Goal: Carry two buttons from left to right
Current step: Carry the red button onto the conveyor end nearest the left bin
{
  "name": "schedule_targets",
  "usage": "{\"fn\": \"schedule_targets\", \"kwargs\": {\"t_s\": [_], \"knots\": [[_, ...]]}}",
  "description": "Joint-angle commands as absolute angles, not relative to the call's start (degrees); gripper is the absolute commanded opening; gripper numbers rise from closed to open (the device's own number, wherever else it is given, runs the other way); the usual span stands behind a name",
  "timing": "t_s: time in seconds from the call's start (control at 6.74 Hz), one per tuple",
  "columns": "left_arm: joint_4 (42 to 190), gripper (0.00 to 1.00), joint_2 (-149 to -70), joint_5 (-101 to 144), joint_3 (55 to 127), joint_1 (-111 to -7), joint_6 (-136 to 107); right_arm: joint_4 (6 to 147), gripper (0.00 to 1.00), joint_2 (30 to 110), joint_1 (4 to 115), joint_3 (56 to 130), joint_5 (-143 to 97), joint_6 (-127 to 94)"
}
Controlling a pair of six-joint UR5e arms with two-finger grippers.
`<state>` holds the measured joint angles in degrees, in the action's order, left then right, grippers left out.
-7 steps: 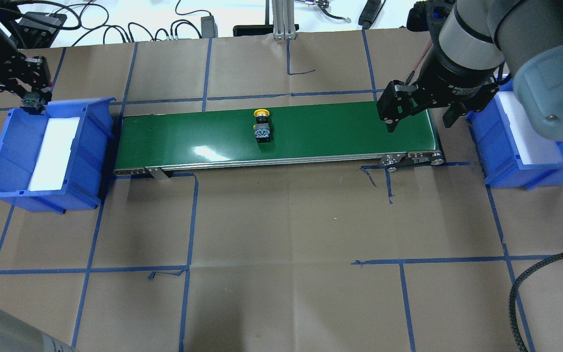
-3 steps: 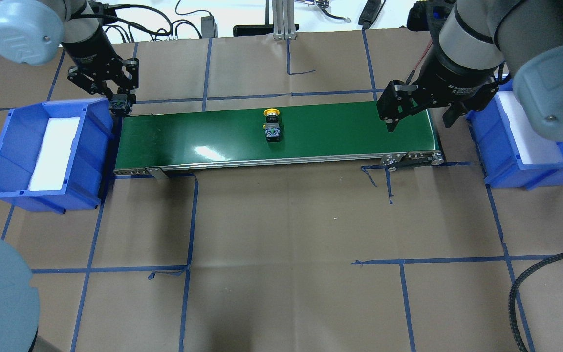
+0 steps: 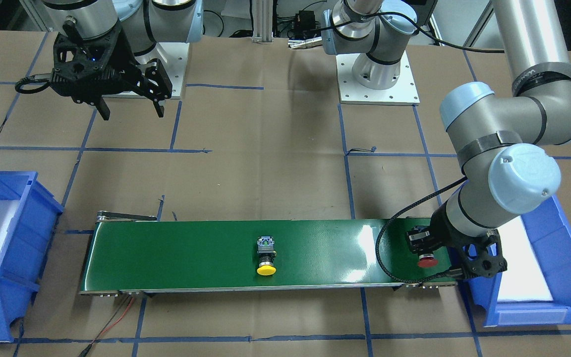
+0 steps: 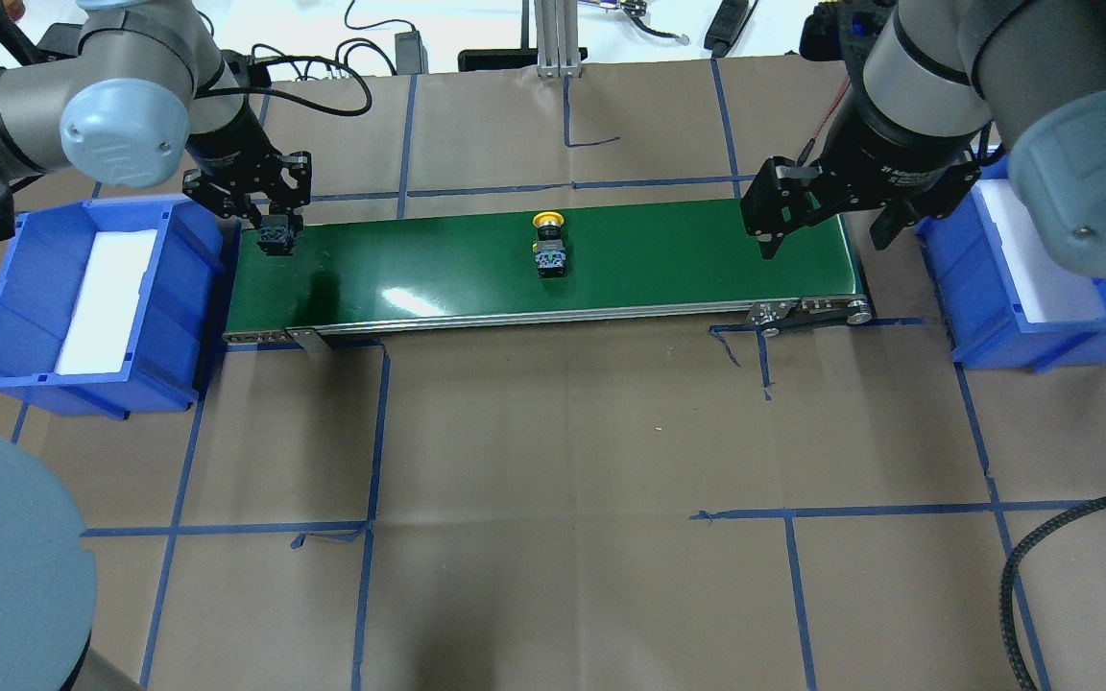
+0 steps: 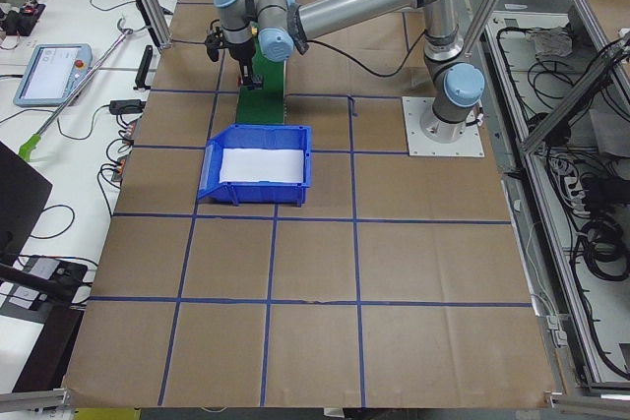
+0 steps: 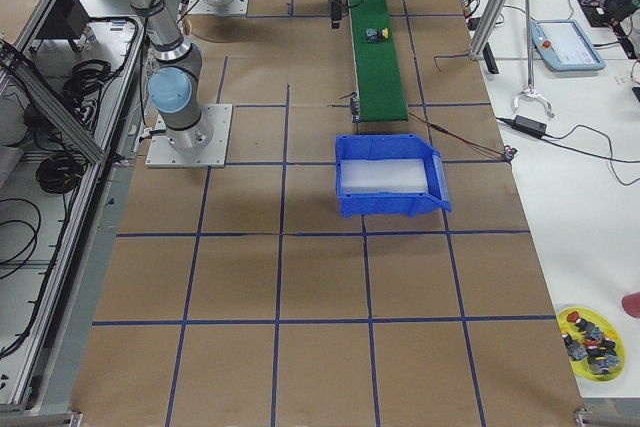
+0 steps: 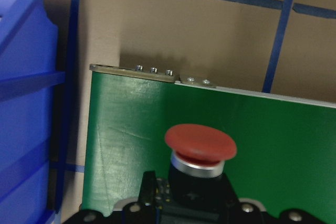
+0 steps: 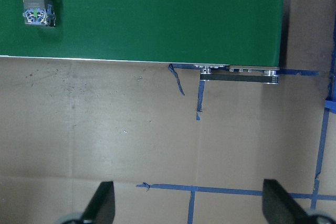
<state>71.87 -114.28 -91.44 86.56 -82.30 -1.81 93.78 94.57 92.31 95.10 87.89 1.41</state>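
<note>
Most of the near table (image 4: 563, 461) is creased brown paper gridded with blue tape. Past it runs a glossy green conveyor belt (image 4: 419, 259) with a metal side rail and a blue plastic bin at each end: left bin (image 4: 6, 312), right bin (image 4: 985, 331). Both are lined with white foam (image 4: 107, 297).

The yellow button (image 4: 549, 250) lies on its side at about mid-belt, mushroom cap toward the far edge, grey-green block toward the robot. The right wrist view also catches it in its top corner.

The left gripper (image 4: 275, 233) is clamped on the red button (image 3: 427, 260) by its black body, over the belt's left end. Cannot tell if it touches the belt. Overhead shows only that button's rear block. The front and left wrist views show its domed red cap with a silver collar.

The right gripper (image 4: 824, 240) is held high near the belt's right end, fingers spread wide, nothing between them.

White lettering on the right wrist collar and on the left arm band is too small to read.

Farthest are black cables (image 4: 323, 58) and an aluminium post (image 4: 553, 43) on a white surface.
</note>
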Motion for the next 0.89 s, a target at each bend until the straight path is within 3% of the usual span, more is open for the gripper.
{"fn": "schedule_targets", "kwargs": {"t_s": [0.0,0.74], "knots": [[70.8,0.03,-115.3,-91.5,88.3,-82.3,-1.5,93.8,1.00,94.5,92.3,95.1,87.9,1.4],[62.3,0.06,-115.1,-91.8,94.3,-81.5,-1.4,93.8,1.00,94.2,92.4,95.5,87.9,1.4]]}}
